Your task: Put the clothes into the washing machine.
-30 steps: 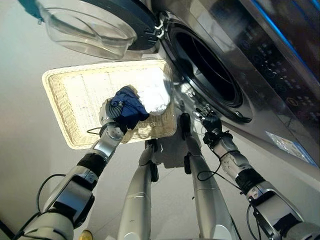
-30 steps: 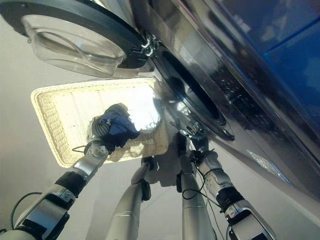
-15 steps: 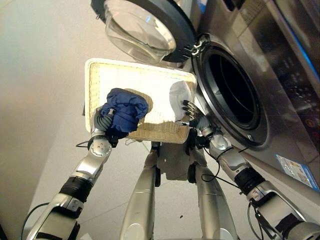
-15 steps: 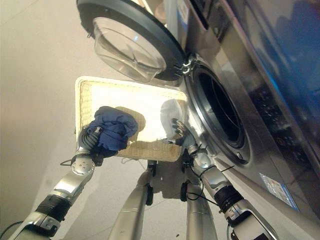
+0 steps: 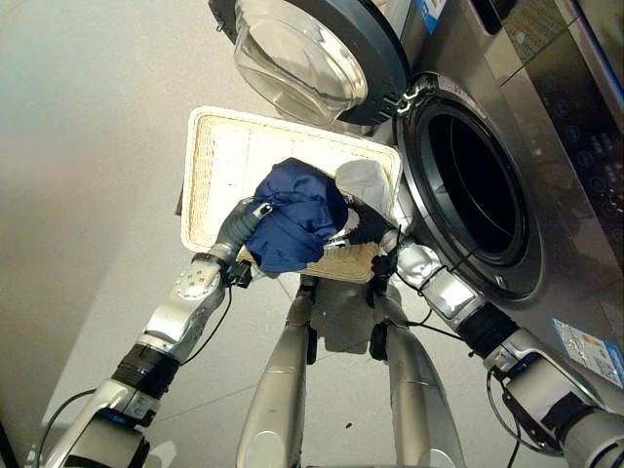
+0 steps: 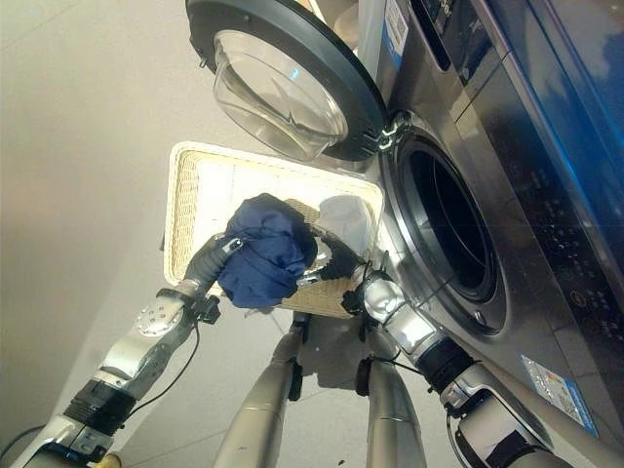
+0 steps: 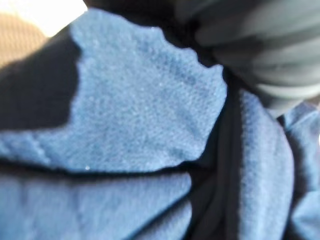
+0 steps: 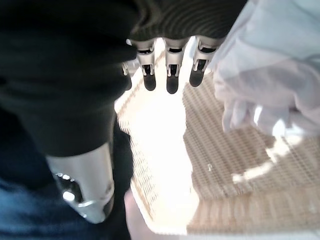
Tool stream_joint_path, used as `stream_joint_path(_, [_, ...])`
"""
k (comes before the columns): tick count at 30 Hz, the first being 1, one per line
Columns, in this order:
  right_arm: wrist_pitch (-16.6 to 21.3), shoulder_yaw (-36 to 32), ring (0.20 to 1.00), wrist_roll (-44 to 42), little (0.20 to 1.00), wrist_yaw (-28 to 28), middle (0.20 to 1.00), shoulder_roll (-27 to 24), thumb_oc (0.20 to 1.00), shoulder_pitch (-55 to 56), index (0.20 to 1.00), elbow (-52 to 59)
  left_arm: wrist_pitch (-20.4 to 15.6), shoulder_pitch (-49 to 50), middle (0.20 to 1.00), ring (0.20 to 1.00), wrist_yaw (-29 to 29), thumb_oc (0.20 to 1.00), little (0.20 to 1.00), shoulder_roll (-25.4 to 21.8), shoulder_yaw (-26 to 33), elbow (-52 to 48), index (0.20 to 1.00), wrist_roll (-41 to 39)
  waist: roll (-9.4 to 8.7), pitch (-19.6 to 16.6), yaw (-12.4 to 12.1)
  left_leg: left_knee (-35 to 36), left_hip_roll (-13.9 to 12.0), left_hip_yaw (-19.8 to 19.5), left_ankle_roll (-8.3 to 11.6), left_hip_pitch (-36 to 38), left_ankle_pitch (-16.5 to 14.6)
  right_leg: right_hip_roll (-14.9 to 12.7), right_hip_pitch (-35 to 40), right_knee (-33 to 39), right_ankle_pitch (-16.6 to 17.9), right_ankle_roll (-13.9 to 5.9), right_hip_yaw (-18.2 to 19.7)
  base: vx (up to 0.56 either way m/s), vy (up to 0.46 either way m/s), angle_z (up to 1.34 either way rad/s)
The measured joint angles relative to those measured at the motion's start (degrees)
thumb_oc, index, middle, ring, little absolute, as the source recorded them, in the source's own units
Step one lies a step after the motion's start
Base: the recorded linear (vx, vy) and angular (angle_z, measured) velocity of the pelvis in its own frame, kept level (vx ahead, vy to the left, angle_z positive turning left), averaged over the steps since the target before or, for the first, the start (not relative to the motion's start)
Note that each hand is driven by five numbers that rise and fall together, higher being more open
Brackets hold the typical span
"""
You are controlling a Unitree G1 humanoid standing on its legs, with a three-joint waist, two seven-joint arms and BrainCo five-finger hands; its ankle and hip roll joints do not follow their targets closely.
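Left eye view: the left hand (image 5: 242, 226) was clenched round a bunched navy garment (image 5: 292, 214), held up over the near edge of the wicker basket (image 5: 210, 175) on the floor

White garment (image 5: 366, 182): lay in the basket's corner nearest the washing machine (image 5: 546, 107), just beside the right hand (image 5: 370, 226)

Right hand: in its wrist view the fingers (image 8: 171, 75) hung straight and relaxed over the weave, grasping nothing

Machine: door (image 5: 312, 58) swung wide, drum opening (image 5: 478, 185) dark and clear

Step in hand (a judgement): carrying the navy bundle across to the drum

Doing it well: keep the clench firm, lift the bundle clear of the basket rim and the door hinge, push it well past the drum's lip before letting go, so no loose fold trails outside

Hard to make out: left fingers largely buried in the cloth; left wrist view gave blue fabric at close range; the drum's inside was too dark to tell whether anything lay there
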State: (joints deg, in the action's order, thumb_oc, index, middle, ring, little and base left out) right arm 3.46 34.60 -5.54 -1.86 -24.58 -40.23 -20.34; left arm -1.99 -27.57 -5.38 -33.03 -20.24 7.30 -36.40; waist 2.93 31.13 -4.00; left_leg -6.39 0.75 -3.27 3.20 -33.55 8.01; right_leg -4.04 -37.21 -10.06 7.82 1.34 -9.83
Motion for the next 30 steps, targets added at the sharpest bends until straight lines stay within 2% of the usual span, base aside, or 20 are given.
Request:
stream_joint_path(7, [-2.08,0.86,1.000,-8.52,1.000,-1.77,1.000,0.49,1.000,0.44,1.000,0.00,0.24,-2.26,0.200,0.200,-2.12,0.200,0.200,-0.27,-3.47,0.02,0.200,-1.58,0.00,0.00,0.40,0.17,-0.10,0.23,0.01,0.09,-0.01,0.09,0.00,0.23,0.01,0.00,0.09,0.00,0.016,-0.01])
stream_joint_path(11, [-2.71,1.16,1.000,-12.41,1.000,-3.62,1.000,0.45,1.000,1.83,1.000,0.03,1.11,-2.62,0.200,0.200,-1.77,0.200,0.200,-0.36,-4.98,0.10,0.200,-1.48,0.00,0.00,0.62,0.86,-0.08,0.76,-0.11,0.52,0.08,0.08,-0.01,0.41,0.02,-0.01,0.50,0.00,0.018,-0.04])
stream_joint_path(15, [-3.88,1.58,1.000,-17.88,1.000,-4.81,1.000,0.81,1.000,2.47,1.000,0.09,1.79,-3.13,0.200,0.200,0.75,0.200,0.200,-0.40,-6.31,1.53,0.200,-0.33,-0.01,0.00,1.93,1.63,-0.01,1.56,-0.24,0.99,0.15,0.10,-0.01,0.90,0.16,-0.18,1.20,0.00,0.021,-0.08])
stream_joint_path(21, [-5.19,1.48,1.000,-26.06,1.000,-6.34,1.000,1.37,1.000,3.41,1.000,0.09,1.83,-5.37,0.200,0.200,7.06,0.200,0.200,0.31,-7.87,5.00,0.200,4.44,-0.01,0.00,2.04,2.01,-0.34,2.25,-0.32,1.01,0.22,0.63,-0.01,1.87,0.42,-0.37,1.53,0.00,0.003,-0.06])
stream_joint_path(27, [-7.84,0.79,1.000,-31.27,1.000,-9.44,1.000,1.45,1.000,4.02,1.000,0.20,1.40,-4.07,0.200,0.200,18.95,0.200,0.200,0.43,-7.60,8.77,0.200,12.63,-0.02,0.00,2.04,2.49,-0.62,3.19,-0.18,1.59,0.12,1.10,0.07,2.04,0.43,-0.36,2.03,0.01,-0.015,-0.06])
stream_joint_path(30, [-9.20,0.17,1.000,-34.20,1.000,-10.40,1.000,1.51,1.000,4.07,1.000,0.20,0.53,-3.71,0.200,0.200,23.08,0.200,0.200,0.79,-7.15,10.28,0.200,15.78,-0.03,0.00,2.13,2.64,-0.63,3.34,-0.18,1.77,0.12,1.13,0.09,2.03,0.42,-0.37,2.29,0.00,-0.007,-0.02])
